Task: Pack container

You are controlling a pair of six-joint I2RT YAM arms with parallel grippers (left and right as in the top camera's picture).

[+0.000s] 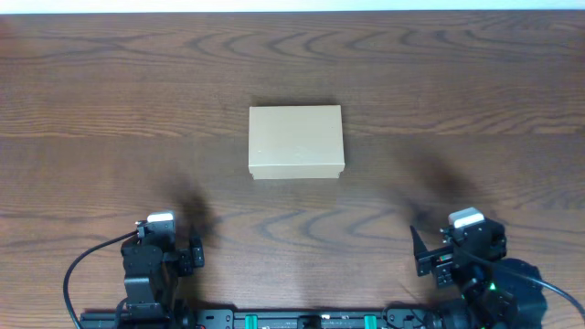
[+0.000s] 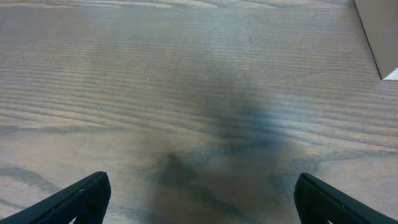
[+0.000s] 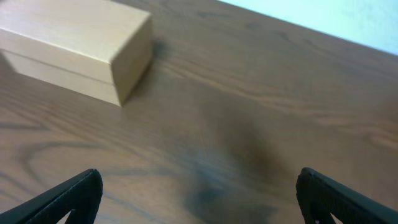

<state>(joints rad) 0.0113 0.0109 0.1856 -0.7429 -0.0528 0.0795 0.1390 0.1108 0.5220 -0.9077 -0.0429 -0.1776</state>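
Observation:
The container (image 1: 296, 140) is a plain tan cardboard box with its lid shut, lying in the middle of the wooden table. It also shows at the top left of the right wrist view (image 3: 74, 46), and one corner of it shows at the top right of the left wrist view (image 2: 379, 31). My left gripper (image 1: 187, 254) is open and empty near the front left edge, well short of the box; its fingers show wide apart in its wrist view (image 2: 202, 196). My right gripper (image 1: 422, 253) is open and empty at the front right (image 3: 199, 196).
The brown wood-grain table (image 1: 457, 110) fills the views. A pale strip beyond its far edge (image 3: 348, 18) shows at the top right of the right wrist view. Black cables (image 1: 87, 265) run from both arm bases at the front edge.

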